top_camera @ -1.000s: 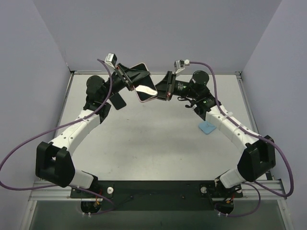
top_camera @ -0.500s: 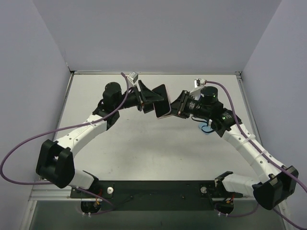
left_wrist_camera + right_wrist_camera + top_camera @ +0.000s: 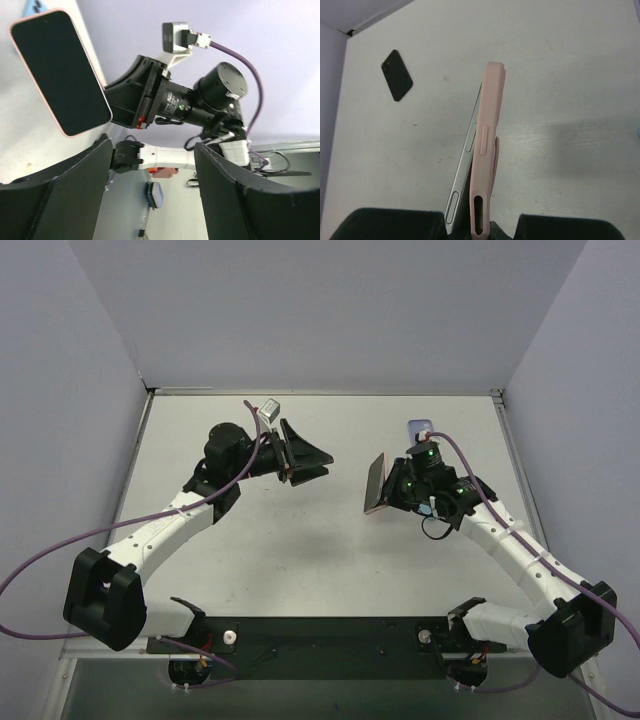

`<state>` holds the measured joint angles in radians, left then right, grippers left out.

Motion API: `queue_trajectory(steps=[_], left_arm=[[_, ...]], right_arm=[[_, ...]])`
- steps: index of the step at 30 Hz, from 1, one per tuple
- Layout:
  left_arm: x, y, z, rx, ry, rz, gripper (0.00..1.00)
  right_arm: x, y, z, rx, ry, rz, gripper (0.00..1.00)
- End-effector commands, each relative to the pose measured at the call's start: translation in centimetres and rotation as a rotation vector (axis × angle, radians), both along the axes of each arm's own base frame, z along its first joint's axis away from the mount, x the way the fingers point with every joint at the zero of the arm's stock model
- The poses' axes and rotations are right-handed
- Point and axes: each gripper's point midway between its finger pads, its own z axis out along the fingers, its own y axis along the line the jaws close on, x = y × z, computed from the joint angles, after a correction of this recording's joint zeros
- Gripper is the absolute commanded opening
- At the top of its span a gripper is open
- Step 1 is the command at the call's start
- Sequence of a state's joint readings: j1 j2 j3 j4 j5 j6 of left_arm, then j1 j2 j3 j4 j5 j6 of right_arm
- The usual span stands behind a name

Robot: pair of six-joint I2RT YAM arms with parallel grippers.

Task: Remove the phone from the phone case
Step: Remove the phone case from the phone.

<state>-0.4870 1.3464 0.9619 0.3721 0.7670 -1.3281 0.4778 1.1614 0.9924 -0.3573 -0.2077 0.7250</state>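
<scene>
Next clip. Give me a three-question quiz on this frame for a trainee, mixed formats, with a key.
1. Multiple choice: which gripper holds the pink phone case? A) left B) right C) neither
2. True or false: the left gripper is shut on the phone.
3. Fill in: in the right wrist view, the small dark flat object lies on the ____.
Key: 1 B; 2 false, it is open and empty; 3 table.
</scene>
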Motion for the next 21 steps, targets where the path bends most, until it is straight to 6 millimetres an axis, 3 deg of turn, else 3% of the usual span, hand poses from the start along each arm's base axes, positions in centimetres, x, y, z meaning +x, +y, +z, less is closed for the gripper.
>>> queue_trajectory(steps=[1,6,16,18,21], left_arm=[[0.3,0.9,-3.1,0.107,0.005,0.058,0.77],[0.2,1.7,-7.9,0.233,0.077,0.093,0.74],[-0.5,2.1,-12.4,0.344,0.120,0.101,0.70],[-0.7,2.5,-14.1,0.436,0.162,0.136,0.68],[-0.8,2.4,-14.9,0.465,0.169,0.136,0.68]], right_arm=[[-1.0,-1.6,-3.0,-0.255,-0.023,0.010,0.00],[-2.8,-2.0,-7.1,-0.460,0.012,0.040,0.00],[-5.5,-1.2,-12.8,-0.656,0.068,0.185,0.00],[-5.7,-0.8,-13.5,-0.652,0.072,0.195,0.00],[-6.1,-0.3,-15.0,-0.635,0.090,0.211,0.00]])
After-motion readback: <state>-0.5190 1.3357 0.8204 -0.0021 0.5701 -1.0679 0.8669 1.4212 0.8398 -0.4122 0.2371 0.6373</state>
